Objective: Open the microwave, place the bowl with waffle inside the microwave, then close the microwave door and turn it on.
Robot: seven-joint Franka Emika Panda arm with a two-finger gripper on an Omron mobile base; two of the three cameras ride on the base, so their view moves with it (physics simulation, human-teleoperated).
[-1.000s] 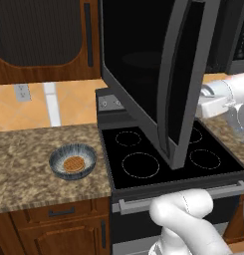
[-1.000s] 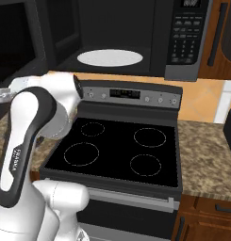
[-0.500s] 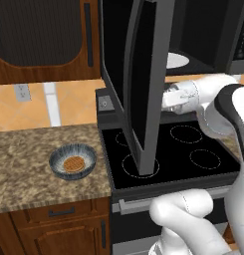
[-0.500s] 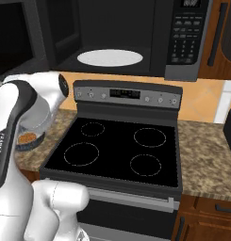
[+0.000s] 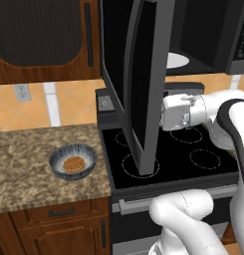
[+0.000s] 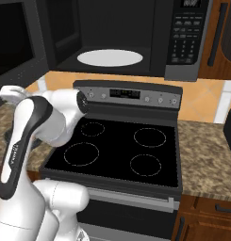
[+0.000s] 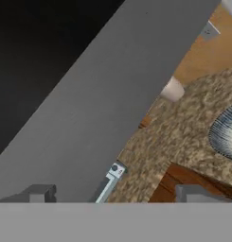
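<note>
Item one, the microwave [image 6: 121,37]: we find it above the gripper, cavity exposed, its white turntable plate [image 6: 110,58] bare.

Item two, the microwave door [image 5: 141,84]: swung wide and hanging edge-on over the stove [image 6: 117,153]. In the hand view its grey edge [image 7: 112,104] runs slantwise straight ahead of the gripper [image 7: 115,194], close in front of the fingertips [image 7: 39,194]. We cannot tell whether they touch it.

Item three, the bench [image 5: 29,159]: speckled stone, beyond the door from the gripper.

Item four, the bowl [image 5: 72,161]: it sits on the bench, well apart from the gripper, on the far side of the door.

Item five, the waffle [image 5: 73,164]: it lies flat in the bowl.

Item six, the gripper: jaws spread wide, nothing between them.

Changes noted: against half a second ago, the door has stayed in practically the same place, and the arm has moved a little lower. The bowl and waffle have not moved.

Views compared: the left base view gives us the door edge-on, with the white hand [image 5: 181,112] behind it and the waffle in the bowl. The right base view gives us the keypad [image 6: 184,40] and the whole turntable. The hand view catches just the bowl's streaked rim [image 7: 226,132] off to one side.
</note>
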